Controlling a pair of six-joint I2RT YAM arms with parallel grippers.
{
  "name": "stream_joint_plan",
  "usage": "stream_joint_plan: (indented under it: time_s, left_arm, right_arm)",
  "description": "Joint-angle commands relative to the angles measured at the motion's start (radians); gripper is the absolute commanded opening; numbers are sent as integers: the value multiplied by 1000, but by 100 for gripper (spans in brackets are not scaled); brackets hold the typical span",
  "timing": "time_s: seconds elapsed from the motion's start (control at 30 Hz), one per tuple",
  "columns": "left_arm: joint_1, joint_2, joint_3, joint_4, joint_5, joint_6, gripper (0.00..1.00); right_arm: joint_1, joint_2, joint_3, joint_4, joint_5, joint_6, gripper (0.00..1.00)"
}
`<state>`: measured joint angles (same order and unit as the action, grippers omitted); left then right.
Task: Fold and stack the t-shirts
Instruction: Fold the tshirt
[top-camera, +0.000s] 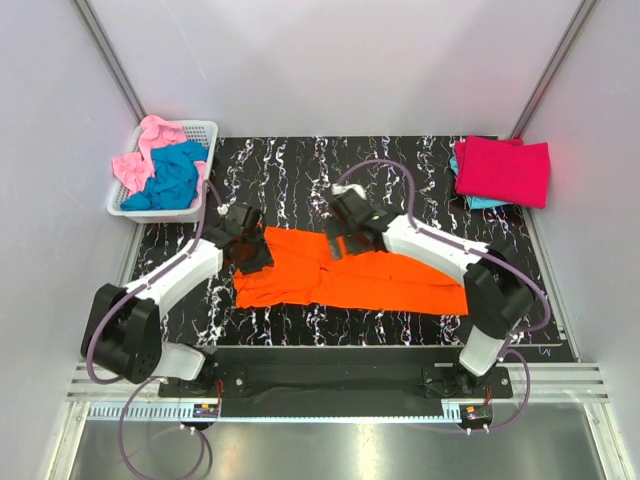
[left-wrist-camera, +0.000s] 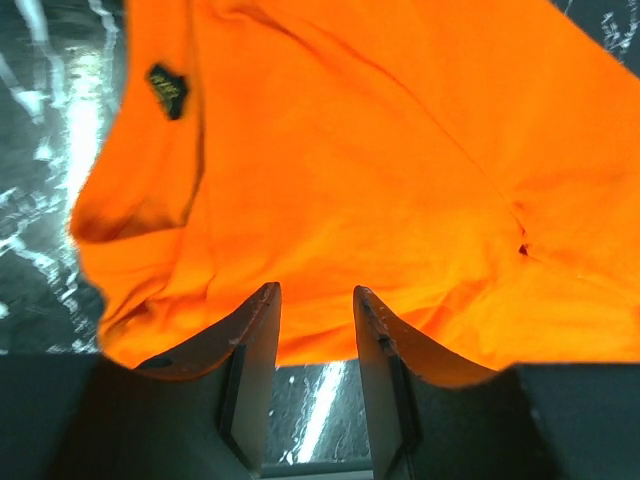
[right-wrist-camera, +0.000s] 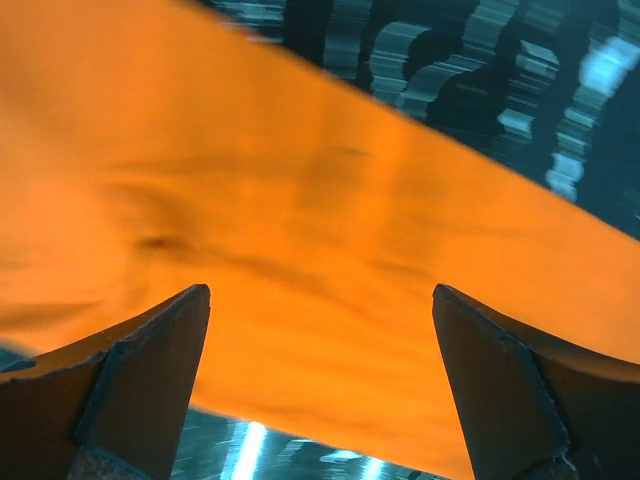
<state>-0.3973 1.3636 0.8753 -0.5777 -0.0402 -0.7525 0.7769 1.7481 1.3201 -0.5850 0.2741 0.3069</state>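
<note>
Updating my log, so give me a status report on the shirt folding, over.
Left gripper, jaws narrowly open at edge of orange t-shirt. Right gripper, jaws wide open over it. Nothing else on the shirt.

The small dark tag (left-wrist-camera: 167, 89) on the orange t-shirt (left-wrist-camera: 380, 180) is too blurred to read.

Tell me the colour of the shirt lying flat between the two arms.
Solid bright orange. The t-shirt shows best in the top external view.
</note>
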Motion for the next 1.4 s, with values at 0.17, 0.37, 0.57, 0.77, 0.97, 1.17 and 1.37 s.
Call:
stream_joint_plan:
  time_s: [0.17, 0.37, 0.57, 0.77, 0.97, 1.17, 1.37]
  left_arm:
    - [-31, 156, 85, 76, 8, -19, 40]
    - [-40, 262, 91, 42, -52, -13, 38]
    - [-41, 304, 91, -10, -125, -10, 38]
    - [-32, 338, 142, -82, -193, -19, 39]
    - [-12, 390, 232, -111, -191, -13, 39]
    - [20, 472, 371, -136, -178, 7, 40]
    - [72, 564, 525, -154, -148, 28, 40]
  right_arm:
    - [-182, -130, -153, -7, -15, -9, 100]
    - [-226, -114, -214, 54, -104, 8, 100]
    - [-281, -105, -289, 122, -206, 26, 100]
    - [-295, -82, -334, 162, -271, 41, 100]
    - [-309, -45, -326, 165, -309, 32, 100]
    - [-323, -4, -306, 165, -329, 31, 100]
    - [-324, 47, -265, 163, -348, 41, 98]
